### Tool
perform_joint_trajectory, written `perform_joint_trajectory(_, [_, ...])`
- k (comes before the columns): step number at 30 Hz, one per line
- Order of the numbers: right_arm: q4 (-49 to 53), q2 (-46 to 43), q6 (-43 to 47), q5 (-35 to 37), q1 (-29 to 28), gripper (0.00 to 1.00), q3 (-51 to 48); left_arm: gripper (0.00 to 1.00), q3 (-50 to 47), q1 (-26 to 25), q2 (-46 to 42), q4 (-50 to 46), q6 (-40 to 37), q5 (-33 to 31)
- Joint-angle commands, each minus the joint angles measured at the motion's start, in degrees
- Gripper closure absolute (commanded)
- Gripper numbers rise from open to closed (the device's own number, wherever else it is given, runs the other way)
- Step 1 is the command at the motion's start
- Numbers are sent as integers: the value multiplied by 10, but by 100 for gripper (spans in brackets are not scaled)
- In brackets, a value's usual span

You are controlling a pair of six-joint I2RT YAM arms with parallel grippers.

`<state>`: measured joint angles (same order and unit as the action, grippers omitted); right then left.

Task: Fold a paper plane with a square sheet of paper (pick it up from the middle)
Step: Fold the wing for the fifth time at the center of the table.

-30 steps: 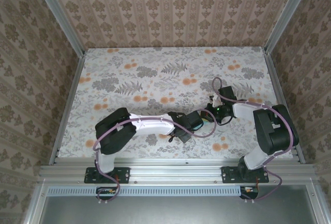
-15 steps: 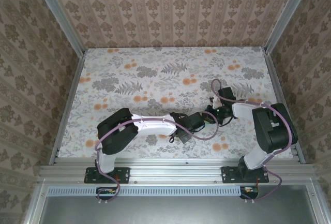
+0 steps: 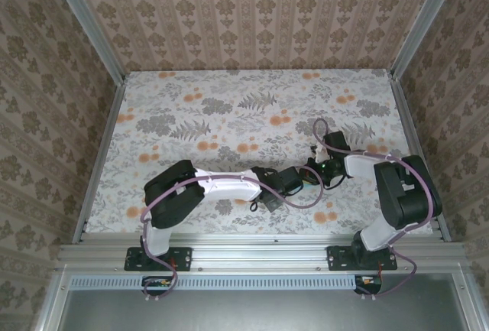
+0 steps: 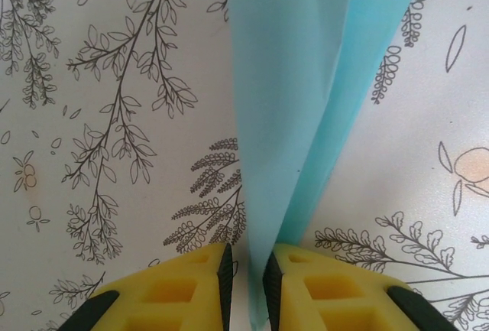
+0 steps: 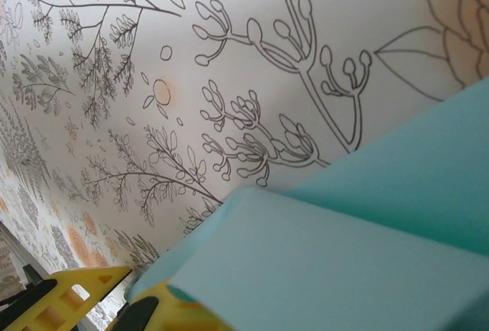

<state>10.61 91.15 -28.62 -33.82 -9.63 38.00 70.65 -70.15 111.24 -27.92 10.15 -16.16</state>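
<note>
Between the yellow fingers of my left gripper, right at the wrist, the narrow end of the paper plane is passing through a slim gap. The pads are standing close on either side of it, and I cannot tell whether they are pressing it or only flanking it. Farther out, the light turquoise paper is widening into 2 long folded flaps lying over the floral tabletop. My right gripper is pressed together, and it is looking to me as if it is pinching the plane too, with the paper spreading away from its fingers just above the table. I am judging this paper to be very light, thin and limp, so it is likely to sag, crease or slide out under a careless grip. I am reckoning the best hold is a gentle pinch on the creased spine near the middle, where the stacked layers are stiffest.
</note>
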Motion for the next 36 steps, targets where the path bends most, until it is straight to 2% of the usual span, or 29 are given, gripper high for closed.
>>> perform_joint_trajectory(1, [20,-22,10,-7,3,100,-8,76,-12,0,35,-56,-18,-6])
perform_joint_trajectory(7, [12,-42,0,-29,3,100,-14,77,-9,0,42,-59,-27,-3])
perform_joint_trajectory(19, [52,-18,26,30,5,100,-12,77,-8,0,41,-62,-36,0])
perform_joint_trajectory(36, [87,-11,23,64,2,100,-19,75,8,0,38,-76,-50,8])
